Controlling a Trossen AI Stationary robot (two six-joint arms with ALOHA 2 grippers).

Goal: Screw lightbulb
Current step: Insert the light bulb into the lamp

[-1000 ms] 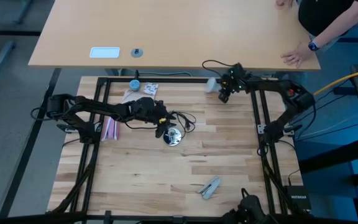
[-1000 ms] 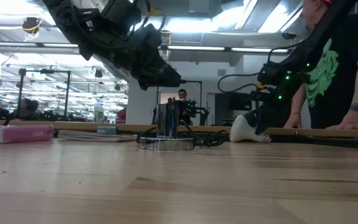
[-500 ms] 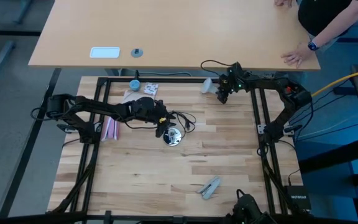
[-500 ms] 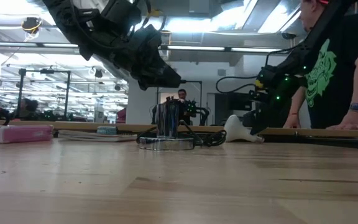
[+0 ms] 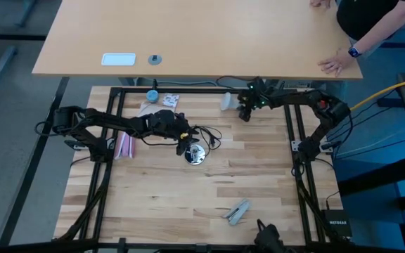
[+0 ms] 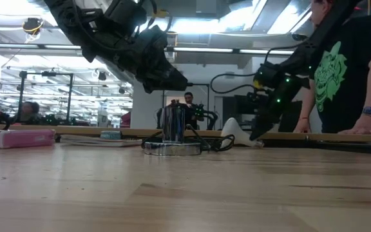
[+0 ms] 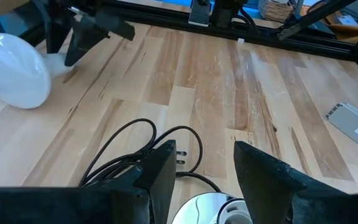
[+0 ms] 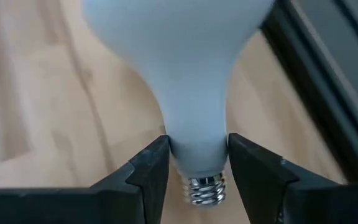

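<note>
I log: silver disc (image 5: pixel 196 155) with black cord (image 5: pixel 210 134); blue cap (image 5: pixel 152 95); pink case (image 5: pixel 124 145); grey clip (image 5: pixel 237 211), near edge.

My two dark, jointed arms trail black cables; the right arm (image 5: pixel 308 105) glows with small green lights.

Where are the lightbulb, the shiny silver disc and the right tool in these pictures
lightbulb (image 8: pixel 182 74): right wrist view, on the frosted globe above the neck.
silver disc (image 5: pixel 196 155): high view, on its shiny top face.
right tool (image 8: pixel 196 163): right wrist view, midway between its fingertips, closed on the bulb's neck.
</note>
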